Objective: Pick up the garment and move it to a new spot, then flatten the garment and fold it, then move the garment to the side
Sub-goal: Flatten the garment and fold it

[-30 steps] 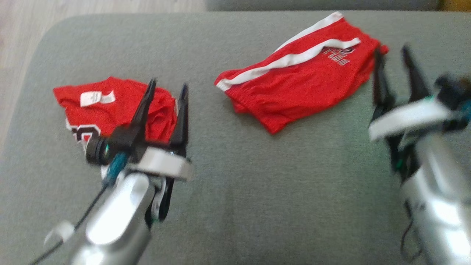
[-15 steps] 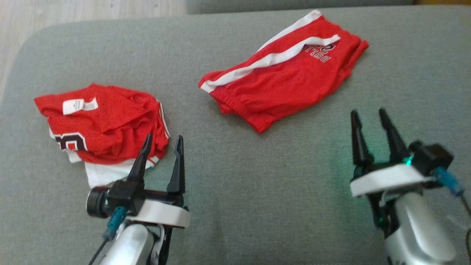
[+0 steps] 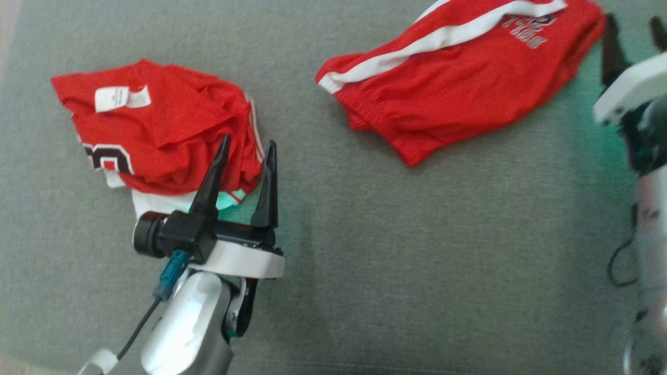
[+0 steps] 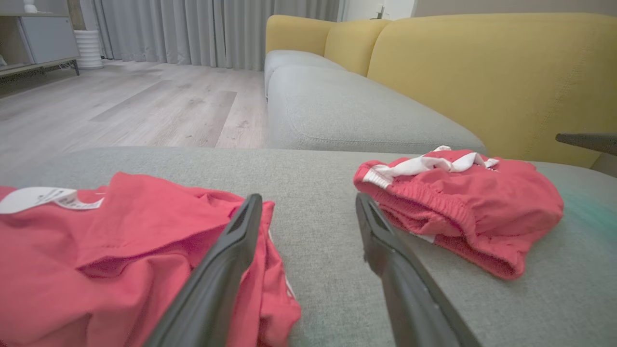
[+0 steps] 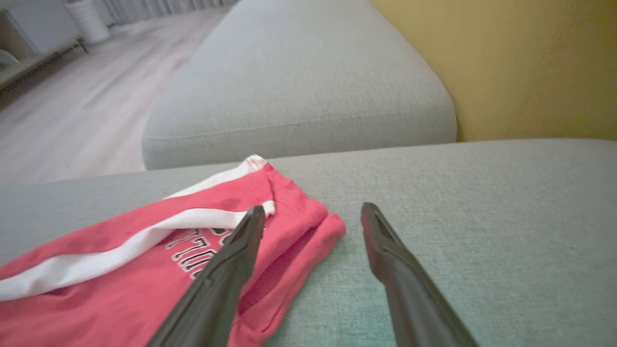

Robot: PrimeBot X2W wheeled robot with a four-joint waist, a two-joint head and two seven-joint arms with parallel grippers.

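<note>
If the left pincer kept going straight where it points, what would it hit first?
Likely the red jersey: one finger of the left pincer is over its right edge, the other over grey cushion. Depth unclear.

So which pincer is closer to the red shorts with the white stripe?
Right. The right pincer stands open right at the lettered end of the shorts. The left pincer is open beside the crumpled red jersey, well apart from the shorts.
</note>
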